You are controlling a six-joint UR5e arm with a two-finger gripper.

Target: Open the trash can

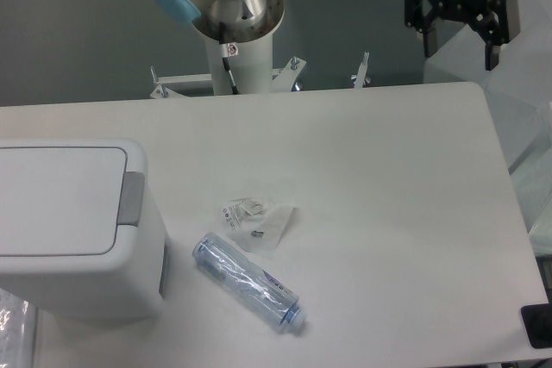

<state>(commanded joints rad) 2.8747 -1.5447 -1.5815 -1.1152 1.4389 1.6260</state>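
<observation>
Trash can: white, lid flat and closed, grey push tab at lid's right edge; stands at bench lower left, left side cut by frame. Gripper: top right, above bench's far edge, fingers spread, nothing held; well apart from trash can, diagonally across bench. Gripper's upper part cut off by frame. Clear bottle lies on side just right of trash can; crumpled wrapper beside it, print too small to read.
</observation>
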